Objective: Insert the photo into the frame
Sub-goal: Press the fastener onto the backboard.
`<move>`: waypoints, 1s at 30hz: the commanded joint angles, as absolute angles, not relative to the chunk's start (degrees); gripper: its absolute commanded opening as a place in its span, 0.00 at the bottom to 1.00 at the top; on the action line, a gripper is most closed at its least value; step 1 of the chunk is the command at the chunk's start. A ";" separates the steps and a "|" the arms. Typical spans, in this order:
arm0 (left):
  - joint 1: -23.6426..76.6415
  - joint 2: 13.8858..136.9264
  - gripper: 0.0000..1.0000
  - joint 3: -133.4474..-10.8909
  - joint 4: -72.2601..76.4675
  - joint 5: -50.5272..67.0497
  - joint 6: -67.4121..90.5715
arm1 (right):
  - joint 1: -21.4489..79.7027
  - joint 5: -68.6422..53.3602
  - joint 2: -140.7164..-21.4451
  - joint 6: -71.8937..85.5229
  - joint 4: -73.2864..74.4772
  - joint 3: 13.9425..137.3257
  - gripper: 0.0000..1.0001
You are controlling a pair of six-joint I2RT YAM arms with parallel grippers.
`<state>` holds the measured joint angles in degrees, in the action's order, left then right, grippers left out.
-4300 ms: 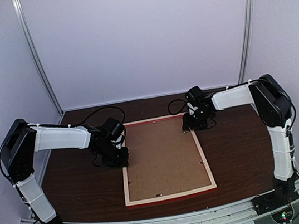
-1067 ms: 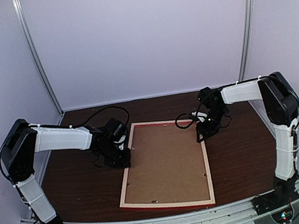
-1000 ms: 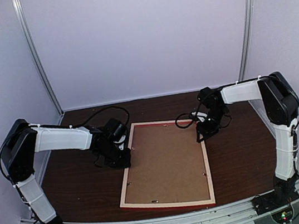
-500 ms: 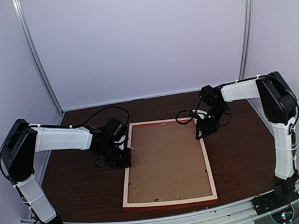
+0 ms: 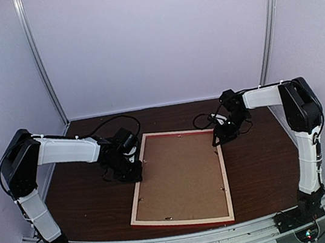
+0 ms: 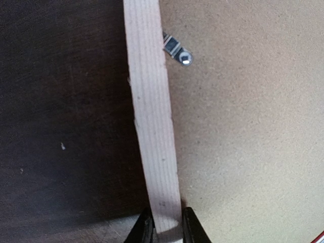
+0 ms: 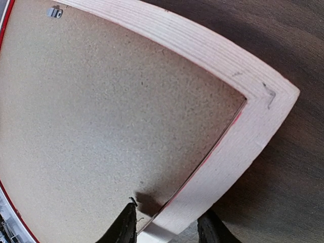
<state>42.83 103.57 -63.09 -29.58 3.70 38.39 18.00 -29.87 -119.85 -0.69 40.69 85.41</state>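
Where the dark wooden table [image 5: 82, 200] spreads between the two arms, the frame [image 5: 225, 176] lies flat on it, back upward, its pale bare wood showing and a thin line of red along the near and far outer edges. It sits a little askew, the near end swung toward the left arm. A plain brown backing board [image 5: 180, 177] fills its opening from strip to strip.

On the frame's left long side, about halfway down from the far corner, the left gripper [image 5: 135, 173] reaches in from the table side. Seen from its wrist, the two black fingers are drawn in close against either face of the pale strip, which runs straight away from the left gripper [image 6: 166, 225]; it has hold of the frame there.

At the far right corner the right gripper [image 5: 217, 138] comes down onto the frame. From its wrist, the fingers stand well apart astride the right strip just short of the mitred corner, one over the board, one on the outer side. Whether they press the wood I cannot tell.

Small metal turn clips [image 6: 178, 52] sit at the board's edge.
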 commanded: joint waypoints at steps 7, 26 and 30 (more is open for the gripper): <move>43.57 103.59 0.21 -63.29 -27.40 5.87 36.80 | 18.29 -28.01 -118.07 0.00 44.28 84.59 0.47; 44.63 102.50 0.33 -61.99 -24.64 6.91 38.58 | 20.04 -30.73 -111.67 12.03 35.39 72.56 0.40; 44.65 100.54 0.39 -60.19 -23.08 7.43 39.19 | 20.04 -28.88 -113.22 11.21 36.58 74.89 0.33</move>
